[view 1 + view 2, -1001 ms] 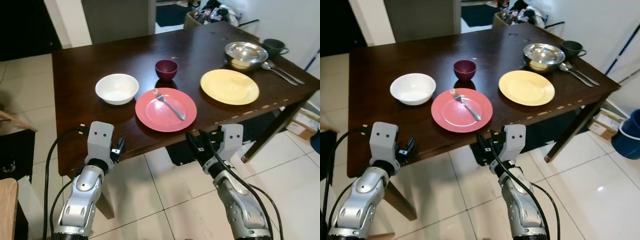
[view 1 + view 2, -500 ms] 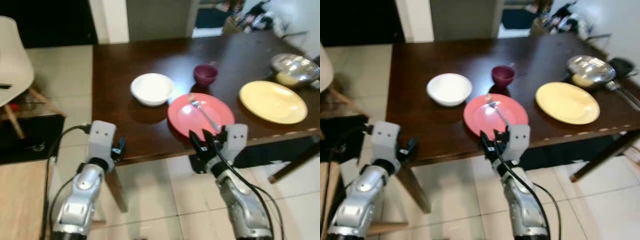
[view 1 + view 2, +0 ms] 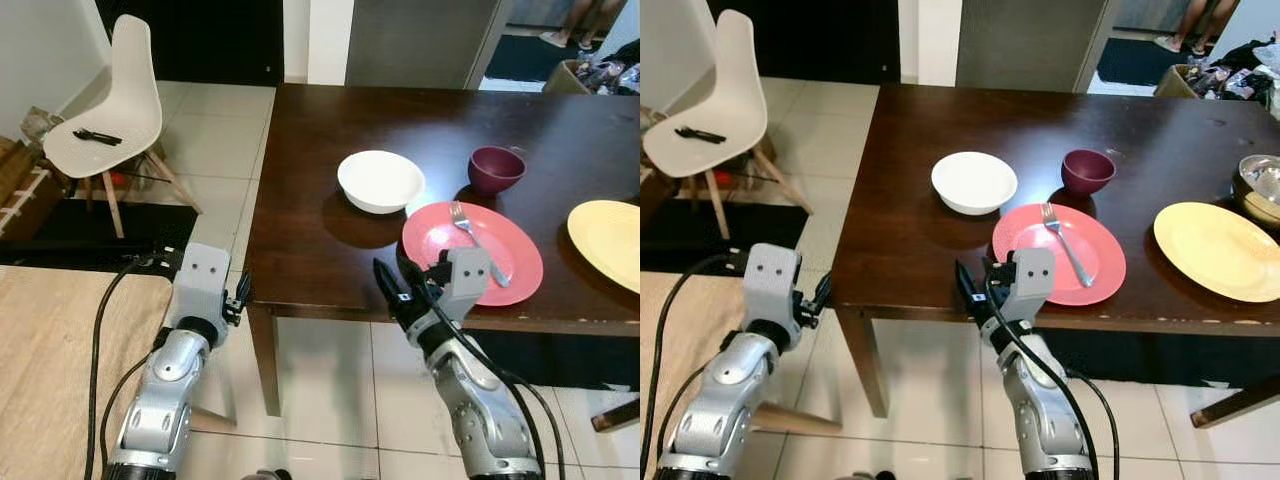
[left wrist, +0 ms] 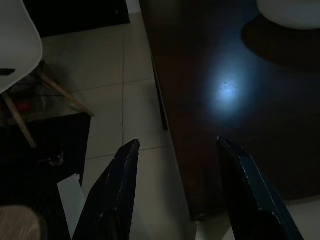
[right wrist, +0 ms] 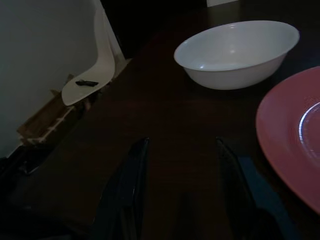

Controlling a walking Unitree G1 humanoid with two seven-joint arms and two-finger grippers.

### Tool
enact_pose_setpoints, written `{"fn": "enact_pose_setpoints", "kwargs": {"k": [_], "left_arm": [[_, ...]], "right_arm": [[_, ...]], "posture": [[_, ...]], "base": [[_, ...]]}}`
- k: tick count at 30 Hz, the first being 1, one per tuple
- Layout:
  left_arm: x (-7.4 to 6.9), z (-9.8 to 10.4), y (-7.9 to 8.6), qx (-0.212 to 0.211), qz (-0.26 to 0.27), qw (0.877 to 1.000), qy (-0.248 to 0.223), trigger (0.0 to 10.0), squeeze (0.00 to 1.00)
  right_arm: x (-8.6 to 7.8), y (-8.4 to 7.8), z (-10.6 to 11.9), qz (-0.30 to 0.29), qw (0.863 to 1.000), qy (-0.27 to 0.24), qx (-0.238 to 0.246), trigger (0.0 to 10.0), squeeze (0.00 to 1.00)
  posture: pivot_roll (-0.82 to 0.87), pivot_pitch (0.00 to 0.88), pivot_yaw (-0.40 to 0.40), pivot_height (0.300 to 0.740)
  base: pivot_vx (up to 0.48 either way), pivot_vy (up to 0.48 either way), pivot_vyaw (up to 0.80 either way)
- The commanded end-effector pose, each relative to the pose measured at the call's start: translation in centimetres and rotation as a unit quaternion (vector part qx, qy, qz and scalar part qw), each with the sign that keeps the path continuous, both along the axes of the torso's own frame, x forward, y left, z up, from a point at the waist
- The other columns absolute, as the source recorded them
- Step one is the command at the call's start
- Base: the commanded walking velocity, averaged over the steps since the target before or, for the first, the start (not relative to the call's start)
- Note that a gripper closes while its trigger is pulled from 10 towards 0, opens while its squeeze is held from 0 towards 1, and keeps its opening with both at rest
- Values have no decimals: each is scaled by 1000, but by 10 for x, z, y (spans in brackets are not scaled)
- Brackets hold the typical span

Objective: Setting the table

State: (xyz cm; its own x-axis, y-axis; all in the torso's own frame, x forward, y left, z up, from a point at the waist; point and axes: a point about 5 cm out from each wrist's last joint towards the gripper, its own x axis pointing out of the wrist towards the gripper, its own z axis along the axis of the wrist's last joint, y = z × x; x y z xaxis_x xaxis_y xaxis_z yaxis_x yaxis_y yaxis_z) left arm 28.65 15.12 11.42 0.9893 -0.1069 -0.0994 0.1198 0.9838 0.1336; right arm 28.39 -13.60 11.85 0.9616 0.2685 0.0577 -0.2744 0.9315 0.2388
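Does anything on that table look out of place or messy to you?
Only a little. The fork lies slanted across the pink plate instead of beside it, and a small dark object lies on the white chair. Nothing looks spilled or broken.

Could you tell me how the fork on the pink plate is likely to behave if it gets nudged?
The fork looks like thin, shiny metal, so probably stiff and light. Lying loose across the smooth pink plate, it would likely slide or pivot easily. Its handle reaches toward the rim, so a push might send it onto the table.

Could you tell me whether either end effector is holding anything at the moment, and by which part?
Nothing is held. The left end effector and the right end effector are both open and empty, short of the pink plate.
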Motion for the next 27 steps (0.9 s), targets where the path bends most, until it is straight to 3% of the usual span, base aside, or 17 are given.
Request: {"fn": "enact_pose_setpoints", "kwargs": {"k": [1, 22, 27], "left_arm": [[-1, -4, -1, 3, -7, 1000, 7, 10000, 0], [0, -6, -3, 6, -9, 1000, 9, 10000, 0], [0, -8, -2, 7, -5, 1000, 17, 10000, 0]], "right_arm": [[-2, -1, -4, -4, 1000, 9, 1, 10000, 0], [-3, -1, -6, -2, 1000, 12, -1, 10000, 0], [-3, -1, -6, -2, 1000, 13, -2, 10000, 0]], "posture": [[-88, 10, 45, 740], [-95, 7, 45, 740], [-96, 10, 45, 740]], "base": [[0, 0, 0], [0, -380, 0], [0, -117, 0]]}}
